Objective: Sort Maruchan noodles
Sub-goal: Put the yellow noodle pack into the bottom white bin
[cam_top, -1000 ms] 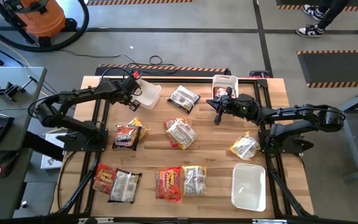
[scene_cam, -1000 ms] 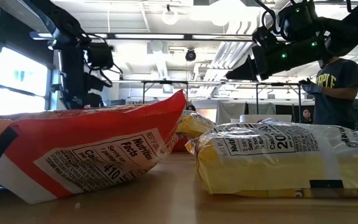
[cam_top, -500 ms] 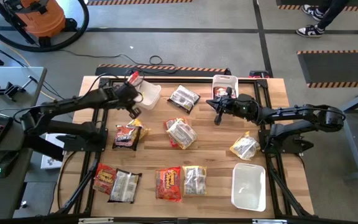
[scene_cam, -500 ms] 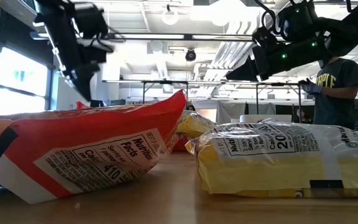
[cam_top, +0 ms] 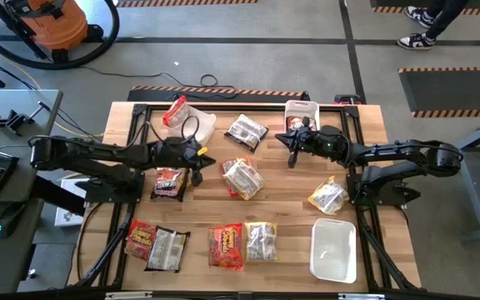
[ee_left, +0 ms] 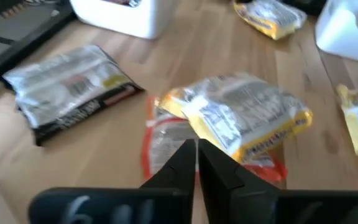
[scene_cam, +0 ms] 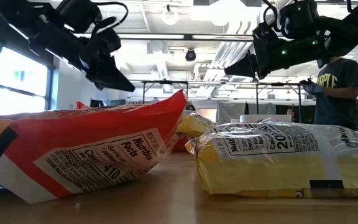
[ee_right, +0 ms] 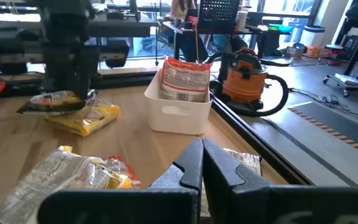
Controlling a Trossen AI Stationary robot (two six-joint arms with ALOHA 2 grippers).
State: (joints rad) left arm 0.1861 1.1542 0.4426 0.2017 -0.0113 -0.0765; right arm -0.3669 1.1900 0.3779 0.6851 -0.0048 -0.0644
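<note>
Left end effector (cam_top: 198,155) hovers closed, seemingly empty, near noodles (cam_top: 242,177).

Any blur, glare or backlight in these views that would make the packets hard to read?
Left wrist view: motion-blurred, the yellow packet print unreadable. Low view: bright ceiling lights and a window backlight the arms into silhouettes, though the red packet label is legible. High view: evenly lit.

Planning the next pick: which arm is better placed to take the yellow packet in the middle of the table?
Left, probably. Its pincer, fingers shut, sits beside the yellow packet and points at it; the right pincer hangs farther back, near a bin.
</note>
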